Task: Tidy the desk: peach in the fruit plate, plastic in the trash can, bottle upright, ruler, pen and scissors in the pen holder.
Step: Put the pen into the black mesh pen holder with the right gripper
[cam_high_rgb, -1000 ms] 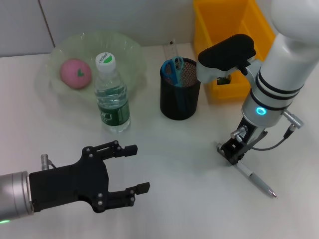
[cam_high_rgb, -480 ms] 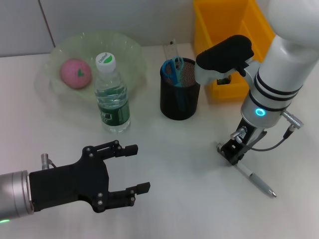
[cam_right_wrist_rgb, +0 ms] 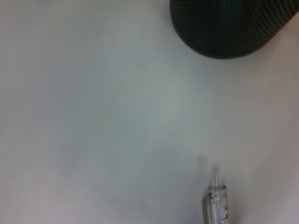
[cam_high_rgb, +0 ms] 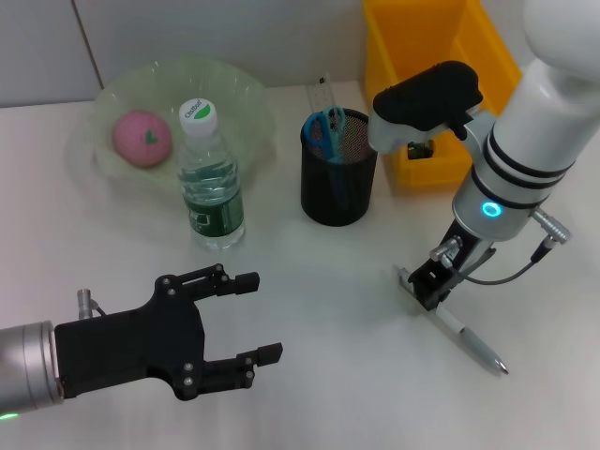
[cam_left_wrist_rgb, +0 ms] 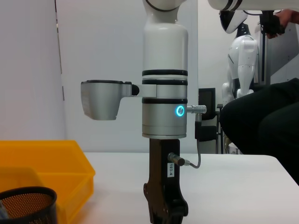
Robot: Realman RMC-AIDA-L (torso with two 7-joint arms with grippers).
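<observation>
Since a second ago the right tool (cam_high_rgb: 424, 287) has slid a little toward the bench's left along with the pen (cam_high_rgb: 466, 339), whose far tip is now slightly nearer the front edge; everything else sits as it did. That tool hovers low over the bench toward the right front, its jaws pinching the pen's upper end while the rest of the pen hangs just above the white surface. Most of the tidying looks done: the peach (cam_high_rgb: 142, 138) rests in the fruit plate (cam_high_rgb: 246, 103) at the back left, the bottle (cam_high_rgb: 211, 181) stands upright just in front of it, and the scissors (cam_high_rgb: 325, 130) and ruler (cam_high_rgb: 322, 91) stick out of the pen holder (cam_high_rgb: 338, 181) mid-bench. No loose plastic shows; the yellow trash can (cam_high_rgb: 412, 56) sits at the back right. Only the pen seems left to lift into the holder. Idle, the left tool (cam_high_rgb: 246, 316) hovers spread near the left front edge.
</observation>
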